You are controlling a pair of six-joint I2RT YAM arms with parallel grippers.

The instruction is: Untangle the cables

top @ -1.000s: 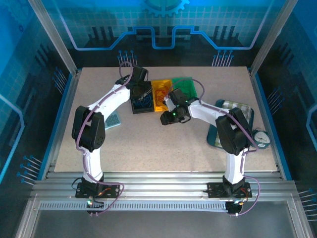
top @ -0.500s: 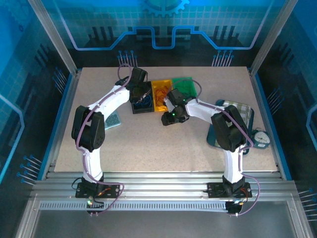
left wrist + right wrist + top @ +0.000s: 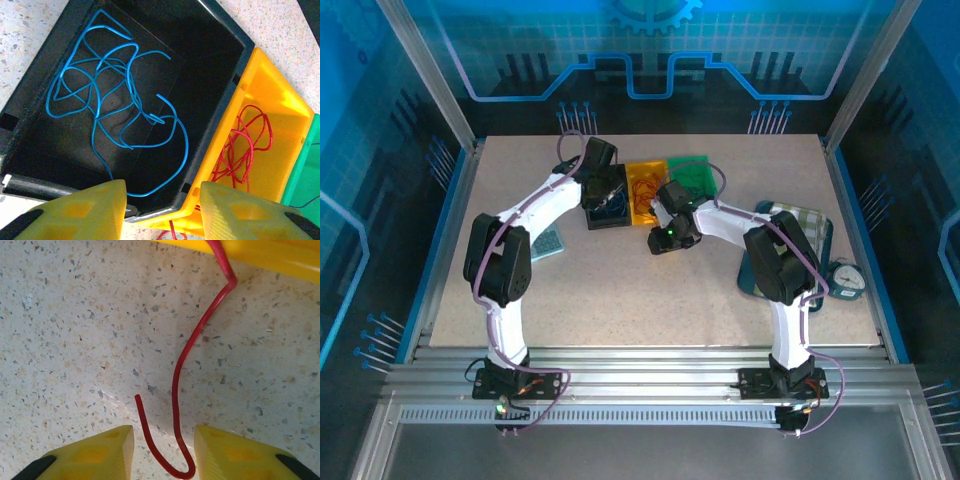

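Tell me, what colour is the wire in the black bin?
Blue. The wire in the black bin shows best in the left wrist view.

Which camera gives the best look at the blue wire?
The left wrist view: the blue cable lies close up, spread in loose loops across the black bin floor. The top view gives a tiny blue scribble in that bin. The right wrist view looks at a red cable.
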